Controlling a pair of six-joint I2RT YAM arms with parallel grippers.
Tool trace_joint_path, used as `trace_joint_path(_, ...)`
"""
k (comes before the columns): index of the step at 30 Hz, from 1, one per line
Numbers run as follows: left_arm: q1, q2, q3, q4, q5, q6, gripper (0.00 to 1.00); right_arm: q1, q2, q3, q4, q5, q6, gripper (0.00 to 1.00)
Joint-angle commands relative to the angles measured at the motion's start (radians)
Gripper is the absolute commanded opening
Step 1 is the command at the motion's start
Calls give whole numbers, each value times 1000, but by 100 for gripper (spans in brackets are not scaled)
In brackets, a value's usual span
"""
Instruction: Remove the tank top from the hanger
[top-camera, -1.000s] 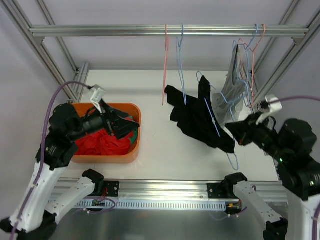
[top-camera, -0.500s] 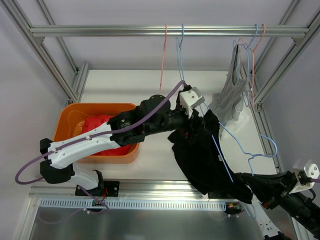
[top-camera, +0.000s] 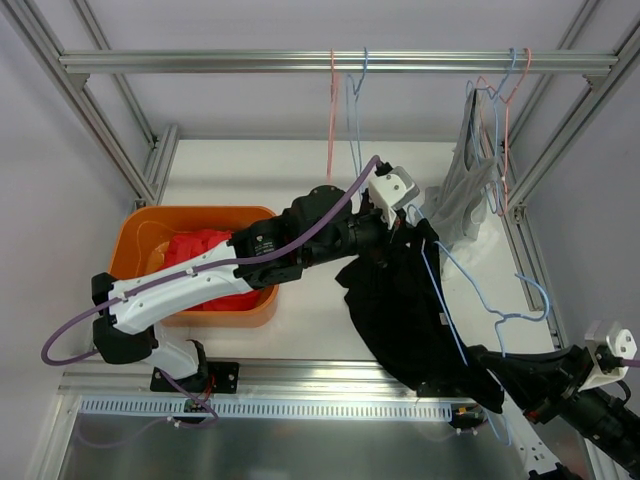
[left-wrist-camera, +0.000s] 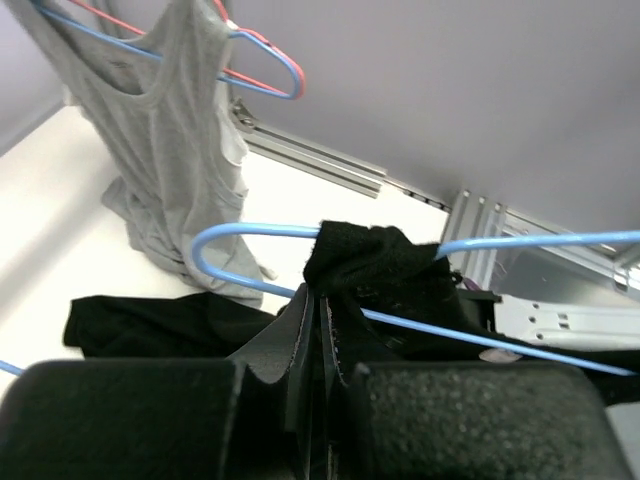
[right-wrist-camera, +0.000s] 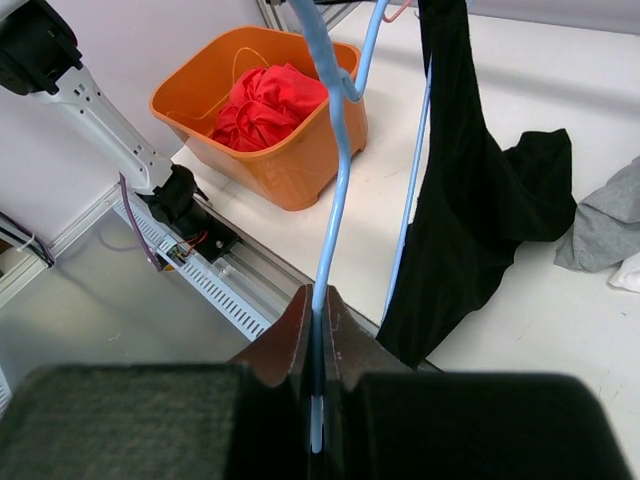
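We pinch the tank top (left-wrist-camera: 380, 265) with our left gripper (left-wrist-camera: 320, 300), farther out and slightly left of our right gripper (right-wrist-camera: 318, 300), which clamps the hanger (right-wrist-camera: 332, 200).

White tabletop (top-camera: 250, 170) inside an aluminium frame (top-camera: 300, 62) — pale grey walls (top-camera: 200, 105) all round

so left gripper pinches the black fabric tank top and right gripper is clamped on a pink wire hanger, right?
One slip: the right gripper is clamped on the light blue wire hanger, not a pink one, as the right wrist view shows. The left gripper does pinch the black fabric tank top.
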Motion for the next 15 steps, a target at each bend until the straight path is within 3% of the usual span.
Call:
trace_joint_path(1,-2,-51,-8,63,-93,-16,0,-1,8,-14,-29,-21,2,0)
trace_joint_path(9,-4,-198,-143,65,-677,-160,0,6,-81,-120,-80,-93,-76,0)
trace_joint_path(11,-2,-214,-156,65,-714,-172,0,6,-86,-77,-66,-159,-75,0)
trace_joint_path(15,-2,-209,-147,58,-649,-164,0,14,-80,-10,-29,-286,-85,0)
